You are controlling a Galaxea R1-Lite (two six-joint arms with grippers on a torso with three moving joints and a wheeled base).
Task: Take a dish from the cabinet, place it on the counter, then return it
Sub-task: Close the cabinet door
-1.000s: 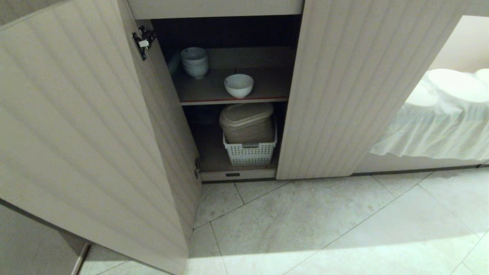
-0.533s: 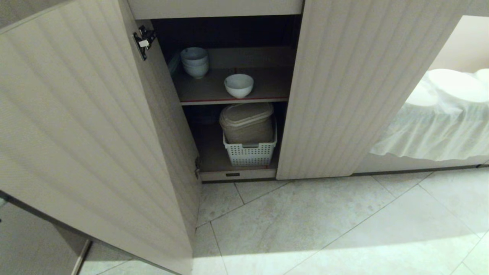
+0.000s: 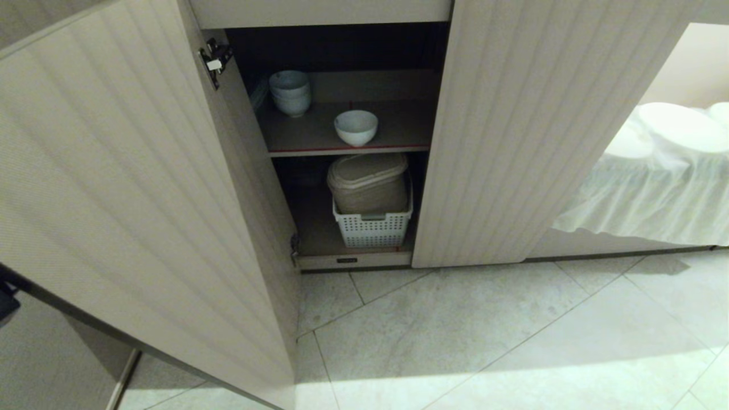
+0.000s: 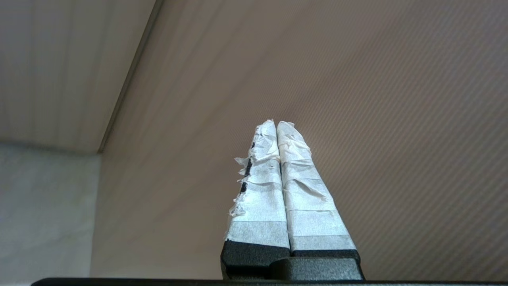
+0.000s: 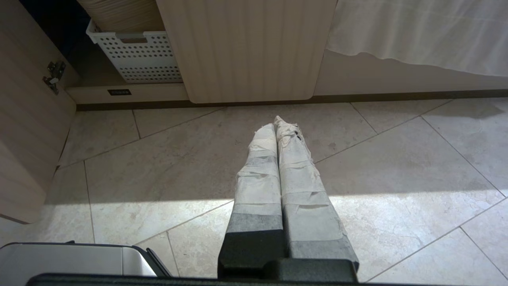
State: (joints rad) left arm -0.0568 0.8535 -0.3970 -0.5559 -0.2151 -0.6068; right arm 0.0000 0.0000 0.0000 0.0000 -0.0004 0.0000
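Left gripper [image 4: 276,124]: both taped fingers [image 4: 260,186] pressed together, holding nothing, tips close against the outer face of the open door [image 3: 131,188]; whether they touch it cannot be told. In the head view only a dark corner of this arm shows, at the frame's edge below the door's lower rim.

Right gripper [image 5: 279,121]: two taped fingers [image 5: 301,186] closed on each other, empty, hanging over the floor tiles [image 5: 377,167] in front of the cabinet [image 3: 512,131], pointing toward its base.

Count, taking the cabinet as reference. One door swung open, one door closed. Two hinges visible on the open door. One dish [image 3: 356,127] stands upright near the front edge of the upper shelf [image 3: 398,128], apart from everything else. One stack of bowls [image 3: 290,92] sits farther back on that shelf, toward the hinge side. One white perforated basket [image 3: 373,228] on the bottom shelf, directly under the dish, holds one beige lidded container [image 3: 367,182]. White cloth [image 3: 655,188] hangs beyond the closed door.
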